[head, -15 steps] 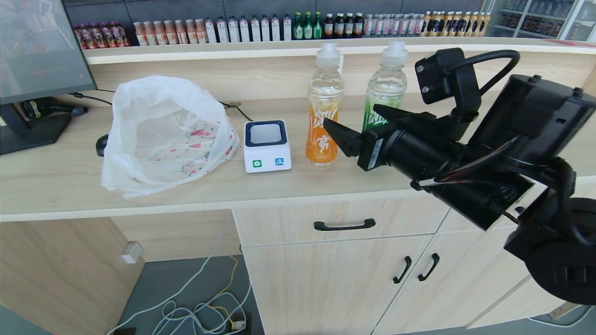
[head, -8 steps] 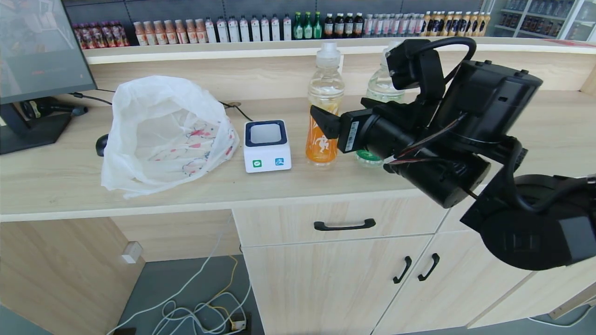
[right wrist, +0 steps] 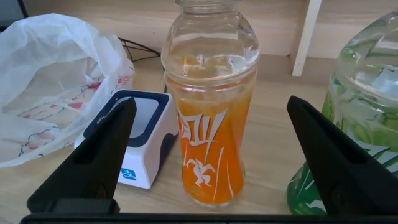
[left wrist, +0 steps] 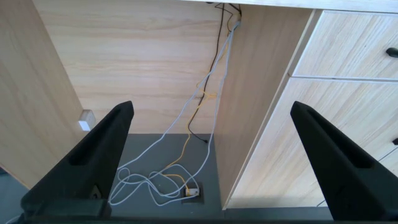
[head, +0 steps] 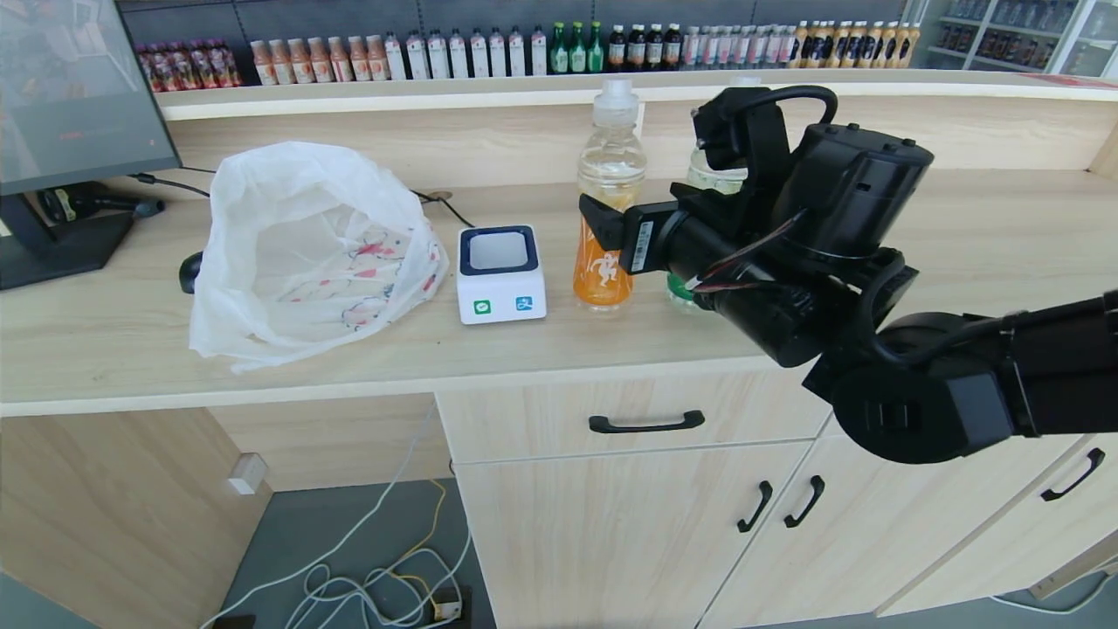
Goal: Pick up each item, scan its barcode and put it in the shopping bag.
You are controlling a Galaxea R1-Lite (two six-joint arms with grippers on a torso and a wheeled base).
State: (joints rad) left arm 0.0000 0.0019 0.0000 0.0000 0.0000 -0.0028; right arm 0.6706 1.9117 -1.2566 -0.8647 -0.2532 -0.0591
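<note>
Orange drink in a clear plastic bottle [head: 609, 229] stands at centre frame of the head view on the light wooden counter [head: 541, 349], just right of the white box scanner [head: 500, 273]. Right gripper [right wrist: 208, 109]: jaws wide, aimed at this bottle, no contact visible. Left gripper [left wrist: 211, 109]: jaws wide, empty. Expect a stiff, smooth, moderately heavy body; grip at the labelled waist. Count on counter: two bottles, including the green-labelled clear bottle [head: 714, 177]; one scanner; one white plastic shopping bag [head: 306, 253].

Monitor [head: 79, 87], mouse [head: 190, 272], shelf bottles [head: 524, 51], floor cables [head: 367, 585]
</note>
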